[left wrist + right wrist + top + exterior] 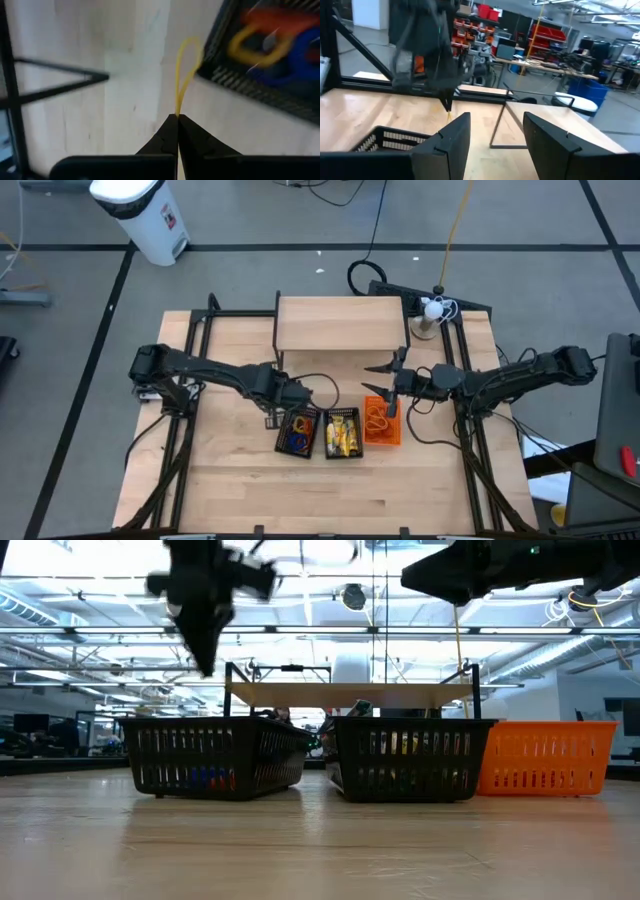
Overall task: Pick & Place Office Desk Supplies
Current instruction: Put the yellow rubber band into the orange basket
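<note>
My left gripper [273,417] [177,120] hangs point-down above the wood, just to the left of the left black basket [298,431], shut on a thin yellow rubber band [187,65]. That basket [270,55] holds orange, red and blue loops. The middle black basket [343,432] holds yellow-gold pieces. My right gripper [385,372] [492,135] hovers open near the far end of the orange basket [381,423], which holds orange loops. In the low view the left gripper [207,655] is above the rim of the left basket [215,755]. My left gripper pinches the yellow rubber band at one end of its loop [177,113], right at the tips of the two shut fingers [167,137]. The fingers point down from above. The band sticks out beyond the tips as a narrow loop, lifted clear of the table.
The three baskets stand side by side in the table's middle [410,755]. A raised wooden shelf [340,325] on a dark frame sits behind them, and a white lamp-like object [432,310] is at the far right. Bare wood [300,490] lies toward the near edge.
</note>
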You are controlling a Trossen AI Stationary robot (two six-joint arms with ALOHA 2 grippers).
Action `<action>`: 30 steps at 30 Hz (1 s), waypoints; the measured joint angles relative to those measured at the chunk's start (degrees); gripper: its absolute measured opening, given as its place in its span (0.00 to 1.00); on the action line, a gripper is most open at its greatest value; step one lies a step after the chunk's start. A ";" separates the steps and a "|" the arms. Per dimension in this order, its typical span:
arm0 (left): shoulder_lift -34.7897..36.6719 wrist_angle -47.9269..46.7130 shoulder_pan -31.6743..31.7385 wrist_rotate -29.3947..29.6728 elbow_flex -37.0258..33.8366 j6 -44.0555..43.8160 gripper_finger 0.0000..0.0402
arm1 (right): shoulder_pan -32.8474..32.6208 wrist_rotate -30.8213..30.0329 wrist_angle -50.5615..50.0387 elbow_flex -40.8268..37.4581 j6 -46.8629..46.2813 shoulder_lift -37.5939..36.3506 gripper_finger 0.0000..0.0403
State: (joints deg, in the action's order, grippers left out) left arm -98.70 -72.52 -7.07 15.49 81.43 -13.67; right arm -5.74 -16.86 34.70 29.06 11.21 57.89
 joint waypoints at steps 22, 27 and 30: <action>0.11 33.70 -6.08 8.61 14.03 10.44 0.00 | 0.00 19.97 0.63 0.00 -13.84 0.00 0.42; 0.02 36.92 -5.16 8.47 14.03 12.02 0.00 | 0.00 19.97 0.35 0.00 -13.96 0.00 0.42; -0.55 37.51 -4.41 8.02 14.01 12.15 0.00 | 0.00 19.97 0.39 -0.02 -13.71 0.00 0.42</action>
State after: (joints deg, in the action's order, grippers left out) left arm -99.24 -35.01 -11.48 23.51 95.44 -1.52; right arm -5.74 3.11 35.09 29.04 -2.50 57.89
